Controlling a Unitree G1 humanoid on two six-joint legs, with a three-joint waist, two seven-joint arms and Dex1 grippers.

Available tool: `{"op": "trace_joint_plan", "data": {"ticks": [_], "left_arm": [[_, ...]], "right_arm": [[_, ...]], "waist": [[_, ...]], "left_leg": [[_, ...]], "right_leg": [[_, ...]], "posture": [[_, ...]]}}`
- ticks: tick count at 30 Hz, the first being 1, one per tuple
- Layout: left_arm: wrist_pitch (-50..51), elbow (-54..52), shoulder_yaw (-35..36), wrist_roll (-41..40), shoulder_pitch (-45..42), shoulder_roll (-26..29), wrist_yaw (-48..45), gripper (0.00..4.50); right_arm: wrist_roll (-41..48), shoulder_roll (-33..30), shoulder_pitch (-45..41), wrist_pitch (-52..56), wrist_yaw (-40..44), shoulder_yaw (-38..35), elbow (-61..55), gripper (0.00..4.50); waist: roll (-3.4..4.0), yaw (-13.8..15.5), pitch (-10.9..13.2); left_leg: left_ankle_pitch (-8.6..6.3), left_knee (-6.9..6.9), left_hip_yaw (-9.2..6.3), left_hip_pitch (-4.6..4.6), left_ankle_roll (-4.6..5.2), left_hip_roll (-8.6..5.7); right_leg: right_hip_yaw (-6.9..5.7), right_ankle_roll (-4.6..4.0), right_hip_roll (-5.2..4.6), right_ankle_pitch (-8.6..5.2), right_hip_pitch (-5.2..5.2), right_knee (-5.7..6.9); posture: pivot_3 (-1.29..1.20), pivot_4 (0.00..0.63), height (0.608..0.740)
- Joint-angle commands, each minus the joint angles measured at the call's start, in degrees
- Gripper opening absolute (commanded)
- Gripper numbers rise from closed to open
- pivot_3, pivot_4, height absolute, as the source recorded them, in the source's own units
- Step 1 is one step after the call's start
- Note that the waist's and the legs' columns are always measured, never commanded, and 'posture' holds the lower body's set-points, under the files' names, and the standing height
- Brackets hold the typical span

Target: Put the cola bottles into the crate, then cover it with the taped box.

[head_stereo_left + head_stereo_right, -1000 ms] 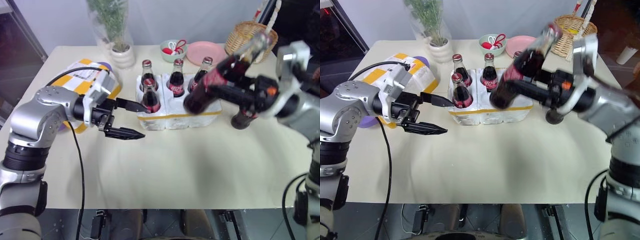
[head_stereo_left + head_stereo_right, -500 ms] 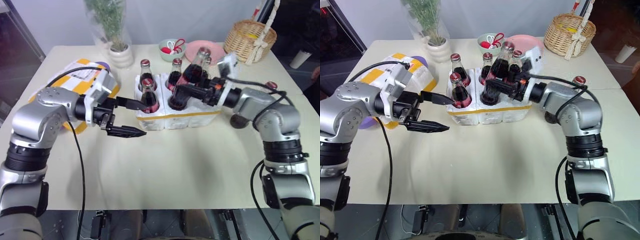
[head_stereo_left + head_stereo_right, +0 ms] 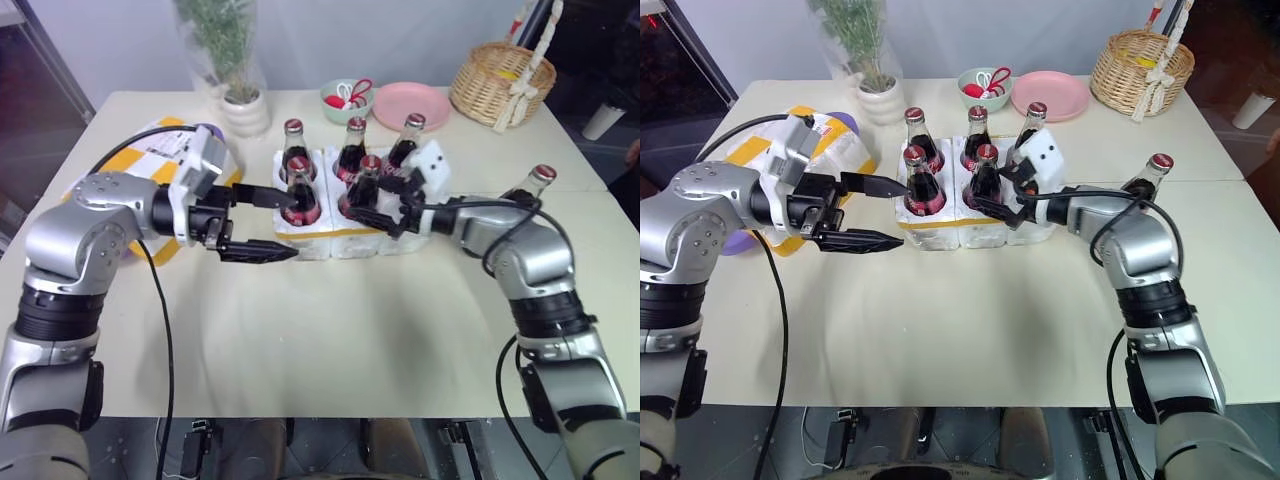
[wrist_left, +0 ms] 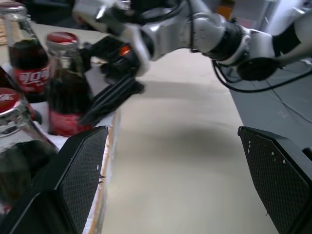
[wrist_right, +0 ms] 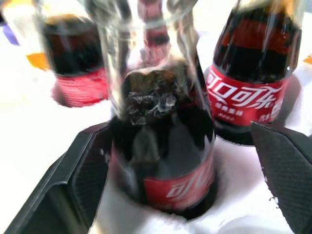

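Both end effectors open: right end effector [image 3: 1002, 198] straddles a seated cola bottle [image 3: 985, 178], left end effector [image 3: 878, 213] empty. Glass: heavy, slick, breakable, so I'd grab mid-body.

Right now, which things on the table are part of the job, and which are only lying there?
For the job:
- cola bottles: five in the crate, e.g.; one on the table
- taped box
- left claw, right claw, both open

Only lying there:
- wicker basket
- pink plate
- green bowl
- potted plant
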Motion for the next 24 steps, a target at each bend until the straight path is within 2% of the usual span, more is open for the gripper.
{"op": "trace_joint_plan", "data": {"ticks": [1, 4, 6, 9, 12, 15, 19, 24], "left_arm": [[-0.2, -0.37, 3.66, -0.95, 0.01, 0.49, 1.81, 4.5], [0.05, -1.23, 5.46, -1.13, 1.49, 1.54, 2.96, 4.5], [-0.15, -2.03, 6.46, -0.9, 2.84, 2.36, 3.74, 4.5], [-0.52, -2.71, 7.67, -0.75, 4.4, 3.06, 4.86, 4.5], [-0.55, -3.42, 8.44, -1.08, 5.25, 3.39, 5.56, 4.5], [-0.49, -3.8, 8.5, -1.29, 5.38, 3.37, 5.81, 4.5], [-1.1, -3.55, 7.43, -0.81, 4.3, 2.37, 6.39, 4.5], [-1.34, -3.37, 6.91, -0.84, 3.73, 1.95, 6.14, 4.5]], "right_arm": [[10.67, -5.28, 0.72, 8.24, -0.6, -12.68, -13.26, 4.48], [22.08, -10.0, 3.31, 17.38, -3.71, -25.3, -19.96, 4.48], [27.02, -13.43, 8.96, 22.2, -4.97, -33.45, -23.59, 4.48], [27.64, -15.97, 21.15, 25.84, -7.14, -41.33, -28.48, 4.48], [24.63, -13.93, 32.13, 24.97, -10.77, -46.3, -31.89, 4.48], [22.53, -10.46, 37.34, 21.51, -14.02, -47.44, -32.98, 4.48], [14.79, -5.5, 36.22, 13.77, -20.45, -43.13, -28.22, 4.48], [10.34, -4.11, 32.79, 7.72, -21.55, -38.3, -22.15, 4.48]], "waist": [[0.03, 0.04, 0.02], [0.02, 0.03, 0.02], [-0.01, 0.1, 0.0], [-0.03, 0.26, -0.01], [-0.01, 0.24, -0.01], [0.0, -0.02, -0.01], [0.0, -0.09, -0.01], [0.01, -0.05, -0.01]], "left_leg": [[0.0, 0.0, 0.0, -0.03, 0.0, -0.01], [-0.01, -0.02, -0.01, -0.02, 0.01, 0.0], [-0.01, -0.06, -0.01, 0.0, 0.02, 0.01], [-0.03, -0.04, 0.0, 0.01, 0.05, 0.02], [-0.03, 0.04, 0.04, 0.03, 0.06, 0.01], [-0.03, 0.01, 0.05, 0.09, 0.06, 0.02], [-0.02, 0.01, 0.05, 0.12, 0.06, 0.06], [-0.02, -0.01, 0.05, 0.12, 0.05, 0.06]], "right_leg": [[0.0, 0.0, -0.01, 0.0, -0.02, -0.01], [0.0, 0.0, 0.0, 0.0, -0.02, -0.01], [0.0, 0.0, 0.0, 0.0, 0.0, -0.02], [-0.01, 0.0, 0.0, 0.0, 0.07, -0.05], [0.0, -0.01, -0.01, 0.0, 0.1, 0.01], [0.03, -0.02, 0.0, 0.01, 0.11, 0.03], [0.03, -0.07, 0.04, 0.04, 0.12, 0.05], [0.03, -0.07, 0.04, 0.04, 0.11, 0.03]], "posture": [[0.0, 0.15, 0.737], [0.0, 0.15, 0.737], [0.0, 0.15, 0.737], [0.0, 0.15, 0.737], [0.0, 0.15, 0.737], [0.0, 0.15, 0.737], [0.0, 0.15, 0.737], [0.0, 0.15, 0.737]]}}
